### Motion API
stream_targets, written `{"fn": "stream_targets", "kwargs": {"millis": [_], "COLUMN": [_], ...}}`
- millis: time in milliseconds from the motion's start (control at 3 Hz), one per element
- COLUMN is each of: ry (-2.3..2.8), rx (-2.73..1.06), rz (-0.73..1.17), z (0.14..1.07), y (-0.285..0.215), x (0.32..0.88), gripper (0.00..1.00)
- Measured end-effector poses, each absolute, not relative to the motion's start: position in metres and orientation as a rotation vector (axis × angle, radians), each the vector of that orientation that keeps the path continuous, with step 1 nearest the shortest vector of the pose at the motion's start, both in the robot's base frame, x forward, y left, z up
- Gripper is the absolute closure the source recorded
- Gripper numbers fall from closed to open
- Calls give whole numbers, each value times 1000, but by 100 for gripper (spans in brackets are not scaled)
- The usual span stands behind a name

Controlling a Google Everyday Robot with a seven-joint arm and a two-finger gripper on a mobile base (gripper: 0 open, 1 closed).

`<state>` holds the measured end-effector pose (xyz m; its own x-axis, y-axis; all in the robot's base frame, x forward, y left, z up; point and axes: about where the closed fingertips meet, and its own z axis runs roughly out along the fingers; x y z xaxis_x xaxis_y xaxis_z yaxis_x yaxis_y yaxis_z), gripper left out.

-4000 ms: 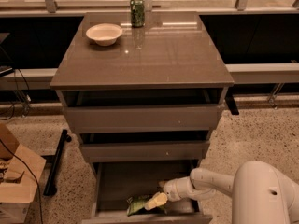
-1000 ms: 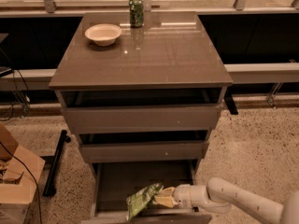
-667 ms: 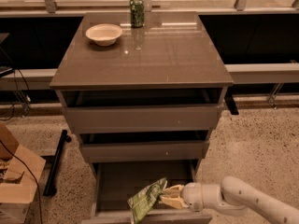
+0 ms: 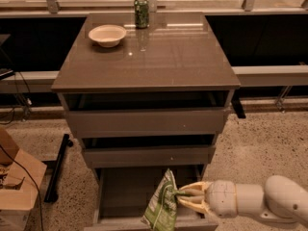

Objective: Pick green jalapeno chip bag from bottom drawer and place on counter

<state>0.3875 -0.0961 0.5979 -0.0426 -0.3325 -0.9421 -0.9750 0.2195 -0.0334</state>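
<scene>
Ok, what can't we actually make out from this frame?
Camera view, each item with what hides it:
Bottom drawer: part of its floor is hidden behind the green jalapeno chip bag and the pincer shut on it. Its front is cut off by the bottom edge.
Bag print: too blurred to read.
Upper two drawers: insides lost in shadow.
Arm: cut off by the right edge.

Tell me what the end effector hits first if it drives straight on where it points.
The end effector, shut on the green jalapeno chip bag, points to the picture's left over the bottom drawer. Past the bag, the drawer's left wall seems first, unless it passes above.
</scene>
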Motion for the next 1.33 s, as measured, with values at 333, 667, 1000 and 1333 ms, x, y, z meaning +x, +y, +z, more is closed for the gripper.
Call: {"fn": "stream_targets", "kwargs": {"millis": [333,667,1000,1333], "ry": [1536,1539,1504,1504], "rx": [-1368,-1413,-1445,-1446], "rz": [625,509,360,360], "z": [694,751,833,833], "y": [-123,-137,-135,-135], "x": [424,481,525,525], "gripper": [100,100,100,100]}}
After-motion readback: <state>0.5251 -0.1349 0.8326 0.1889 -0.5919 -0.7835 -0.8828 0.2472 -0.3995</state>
